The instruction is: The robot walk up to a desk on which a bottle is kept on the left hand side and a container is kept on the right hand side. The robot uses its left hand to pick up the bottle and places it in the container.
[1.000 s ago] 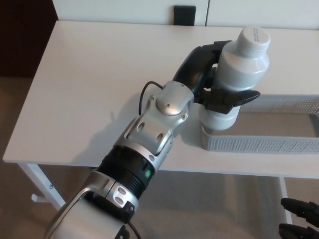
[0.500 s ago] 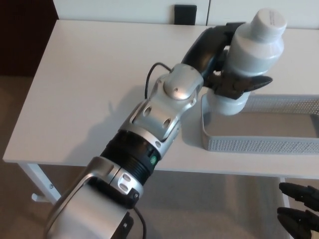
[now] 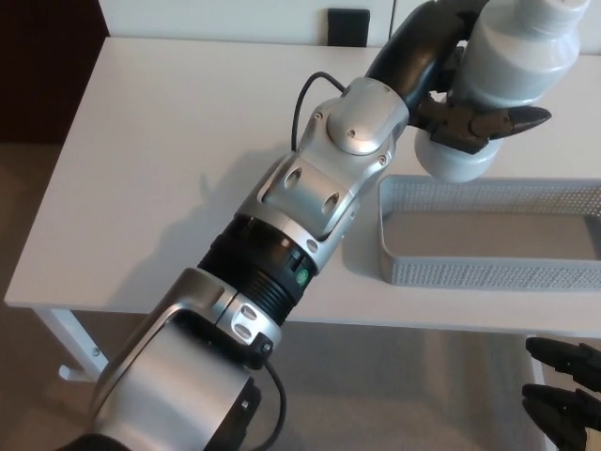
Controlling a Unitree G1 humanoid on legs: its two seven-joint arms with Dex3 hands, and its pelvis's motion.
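My left hand (image 3: 441, 80) is shut on a white bottle (image 3: 512, 80), holding it in the air with its top running past the picture's upper edge. The bottle's round base hangs above the far left corner of the grey mesh container (image 3: 488, 268), which sits on the right part of the white desk (image 3: 178, 178). Black fingers (image 3: 488, 122) wrap across the bottle's front. Nothing lies inside the visible part of the container. My right hand (image 3: 563, 399) shows at the bottom right corner, below the desk's front edge, its fingers spread with nothing in them.
A black square (image 3: 348, 27) sits on the white wall panel behind the desk. My silver left forearm (image 3: 310, 216) crosses the desk's middle. A white desk leg (image 3: 80, 352) stands at the lower left over beige floor.
My left hand has carried the bottle upward and to the right, from beside the container's left end to above its far left corner. The right hand has barely moved.
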